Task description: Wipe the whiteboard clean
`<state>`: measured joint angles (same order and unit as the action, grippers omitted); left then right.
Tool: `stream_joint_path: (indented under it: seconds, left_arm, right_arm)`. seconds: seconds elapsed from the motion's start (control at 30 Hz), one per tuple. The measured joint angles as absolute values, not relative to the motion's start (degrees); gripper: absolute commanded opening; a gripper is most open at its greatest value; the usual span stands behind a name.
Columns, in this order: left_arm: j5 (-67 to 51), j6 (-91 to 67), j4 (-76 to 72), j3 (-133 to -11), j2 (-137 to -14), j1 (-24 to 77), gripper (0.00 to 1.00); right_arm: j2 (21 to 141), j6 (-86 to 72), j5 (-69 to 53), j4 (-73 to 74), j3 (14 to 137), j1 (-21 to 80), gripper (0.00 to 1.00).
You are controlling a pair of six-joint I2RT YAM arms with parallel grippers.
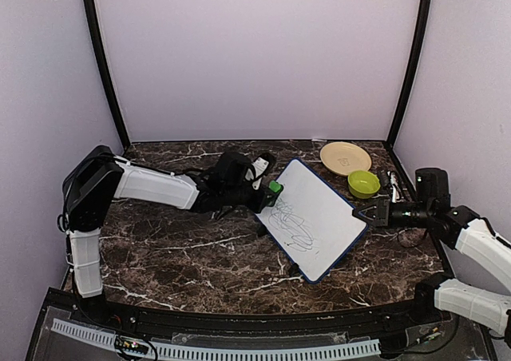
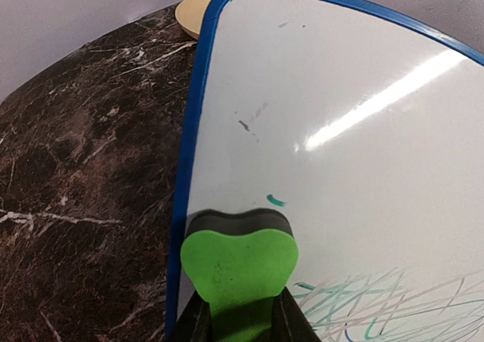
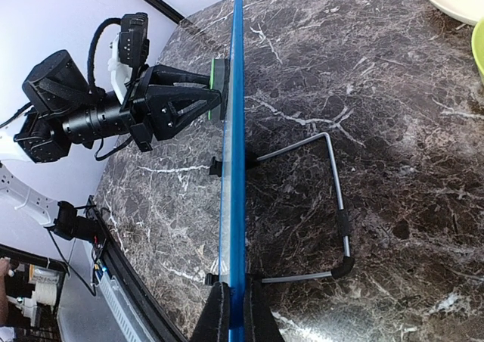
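The whiteboard (image 1: pixel 315 217), white with a blue frame, stands tilted on its wire stand in the middle of the table. Green and blue scribbles (image 1: pixel 294 224) cover its lower middle. My left gripper (image 1: pixel 270 192) is shut on the green eraser (image 1: pixel 275 187) and presses it on the board's upper left edge. In the left wrist view the eraser (image 2: pixel 238 265) sits just inside the blue frame (image 2: pixel 189 160), above the scribbles (image 2: pixel 393 304). My right gripper (image 1: pixel 366 214) is shut on the board's right edge; the right wrist view shows the frame (image 3: pixel 236 160) edge-on between the fingers.
A tan plate (image 1: pixel 345 157) and a green bowl (image 1: pixel 363 184) sit at the back right, near the right arm. The board's wire stand (image 3: pixel 336 198) props it from behind. The booth walls close in the back and sides.
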<state>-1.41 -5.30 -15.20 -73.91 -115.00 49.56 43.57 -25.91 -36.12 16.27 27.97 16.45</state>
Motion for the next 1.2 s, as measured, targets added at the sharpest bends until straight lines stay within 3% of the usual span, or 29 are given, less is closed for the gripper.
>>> stream_joint_path:
  seconds: [0.53,1.0,1.2]
  left_arm:
    - [2.3,-3.9,-15.3,-73.0,-114.3,53.4,0.0]
    - [-2.5,-2.1,-5.9,-87.4,-116.9,51.1,0.0]
    - [-3.0,-2.7,-7.3,-83.4,-116.7,50.7,0.0]
  right_arm:
    - [43.7,-26.0,-36.2,16.5,28.2,16.4,0.0]
    - [43.8,-25.3,-37.5,15.9,28.2,16.4,0.0]
    - [43.9,-25.6,-36.8,16.3,28.2,16.4,0.0]
